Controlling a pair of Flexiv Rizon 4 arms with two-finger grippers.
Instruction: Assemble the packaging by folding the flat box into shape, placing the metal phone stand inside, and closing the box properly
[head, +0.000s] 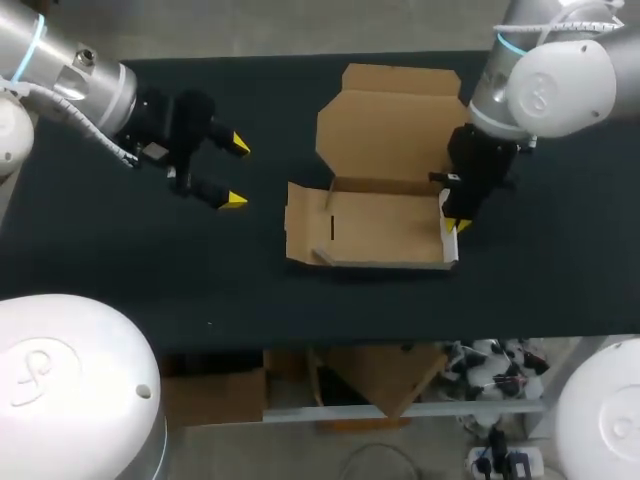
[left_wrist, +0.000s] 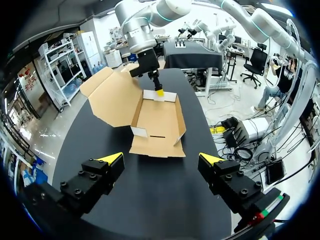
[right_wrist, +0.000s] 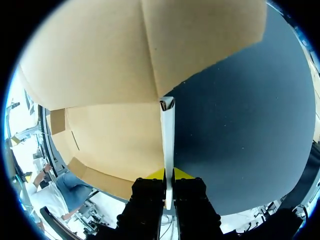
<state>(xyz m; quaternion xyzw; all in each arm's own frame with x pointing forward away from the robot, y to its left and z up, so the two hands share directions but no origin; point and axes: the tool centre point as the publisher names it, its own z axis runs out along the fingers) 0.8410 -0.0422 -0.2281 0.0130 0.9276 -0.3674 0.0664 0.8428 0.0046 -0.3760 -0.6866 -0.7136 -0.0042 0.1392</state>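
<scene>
Right tool (right_wrist: 168, 176) pinches box (head: 385, 228) wall; left tool (head: 238, 172) spread, well apart

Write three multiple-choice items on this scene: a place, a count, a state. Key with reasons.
1. Where does the right pincer grip the box? A) side wall B) front wall C) nowhere
2. How many pincers touch the box? A) none B) one C) two
3. The lid is: A) shut B) open C) torn off
Key: 1A, fingers clamp the side wall from both sides; 2B, the left pincer hangs open, apart from the box; 3B, it folds back, baring the inside.
</scene>
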